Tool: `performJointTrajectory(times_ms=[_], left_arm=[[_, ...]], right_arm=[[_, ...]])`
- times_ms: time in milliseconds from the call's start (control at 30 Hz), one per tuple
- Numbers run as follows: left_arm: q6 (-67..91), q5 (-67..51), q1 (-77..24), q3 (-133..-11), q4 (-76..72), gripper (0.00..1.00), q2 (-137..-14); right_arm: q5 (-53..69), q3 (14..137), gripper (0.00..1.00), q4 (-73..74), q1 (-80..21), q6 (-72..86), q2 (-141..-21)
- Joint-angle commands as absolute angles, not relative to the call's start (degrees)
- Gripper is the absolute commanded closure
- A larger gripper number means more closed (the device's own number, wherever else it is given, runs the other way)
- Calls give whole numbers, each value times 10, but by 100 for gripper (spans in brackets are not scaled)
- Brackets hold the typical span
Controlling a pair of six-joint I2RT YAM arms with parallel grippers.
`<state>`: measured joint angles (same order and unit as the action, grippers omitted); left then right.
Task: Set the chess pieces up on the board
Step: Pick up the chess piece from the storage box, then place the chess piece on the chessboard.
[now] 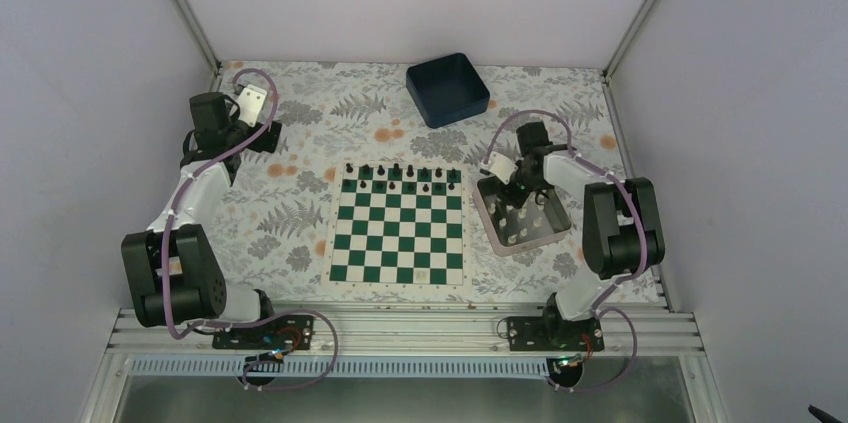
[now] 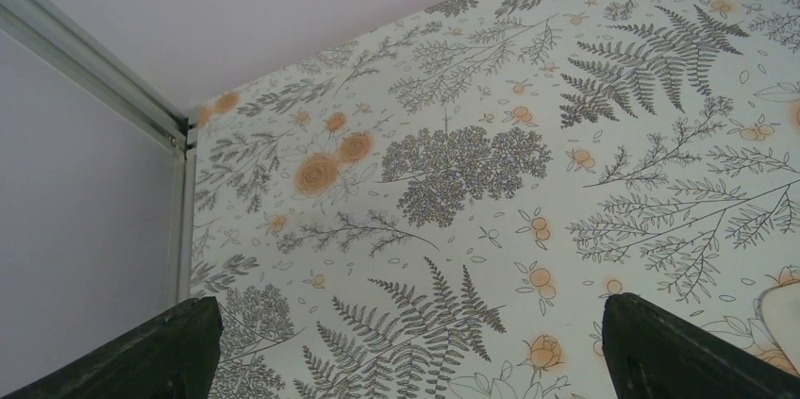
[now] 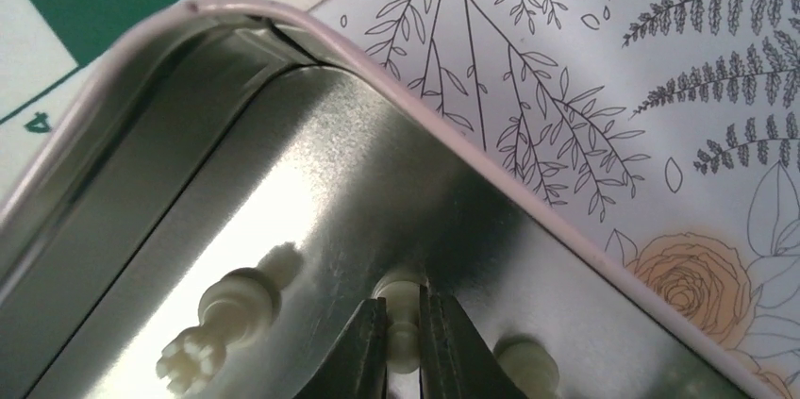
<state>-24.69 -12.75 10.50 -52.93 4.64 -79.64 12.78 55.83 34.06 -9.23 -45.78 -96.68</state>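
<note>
1 board (image 1: pixel 398 233) lies on the desk (image 2: pixel 472 88). Several chess pieces (image 3: pixel 226 319) show in 1 metal tray (image 3: pixel 283 69). The right gripper (image 3: pixel 404 316) has its jaws clamped on 1 piece. The left gripper (image 2: pixel 410 309) has its jaws wide apart, empty.

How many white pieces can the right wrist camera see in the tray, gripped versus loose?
Gripped white piece in the right gripper: 1
Loose white pieces on the tray: 2
Total: 3

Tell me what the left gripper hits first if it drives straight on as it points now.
Probably the floral tablecloth: nothing stands between the left gripper and it, though depth is unclear.
</note>
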Motion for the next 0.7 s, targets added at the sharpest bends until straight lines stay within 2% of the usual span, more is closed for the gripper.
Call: performJointTrajectory(times_ms=[0, 200, 367, 500, 667], left_arm=[[-250, -145, 109, -532, 36, 0, -802], [-254, -147, 110, -533, 38, 0, -797], [-256, -152, 111, -540, 49, 0, -784], [-260, -155, 116, -542, 59, 0, -769], [-271, -156, 127, -541, 76, 0, -753]], right_arm=[[119, 565, 94, 362, -96, -459, -931], [89, 628, 95, 438, -139, -444, -873], [54, 727, 95, 494, -243, -412, -865], [56, 814, 95, 507, -349, -387, -903], [71, 908, 95, 522, -456, -375, -1008]])
